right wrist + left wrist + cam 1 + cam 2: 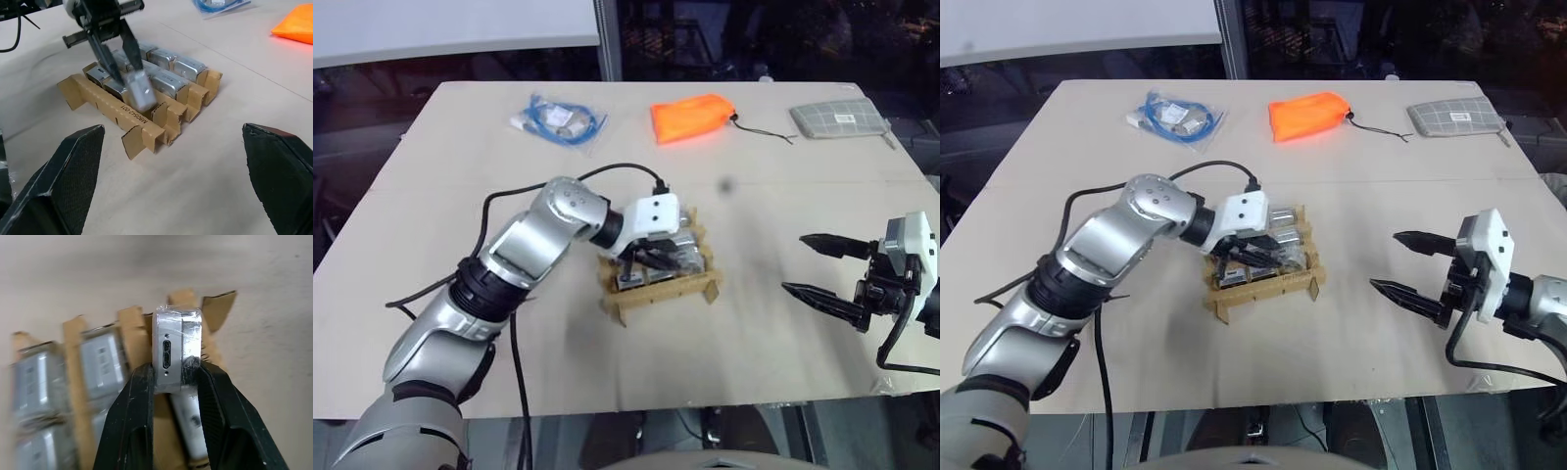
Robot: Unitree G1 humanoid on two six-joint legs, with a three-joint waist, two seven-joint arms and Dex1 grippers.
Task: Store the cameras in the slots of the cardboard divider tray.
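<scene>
left gripper [173,382] clenched on a camera [177,350], poised over the tray [139,128] to seat it; right gripper [815,266] released, idle at tray's three o'clock.

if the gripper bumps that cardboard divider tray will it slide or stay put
The cardboard divider tray probably resists light nudges: most slots hold metal-looking cameras, adding weight. It rests loose on a smooth table, so a firm push likely slides it. Thin slats may flex.

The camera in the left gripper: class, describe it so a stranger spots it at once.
Find the cardboard tray mid-table. Above its near corner, the left gripper's black fingers pinch one silver camera. Unlike the other cameras lying in slots, it is lifted clear.
</scene>
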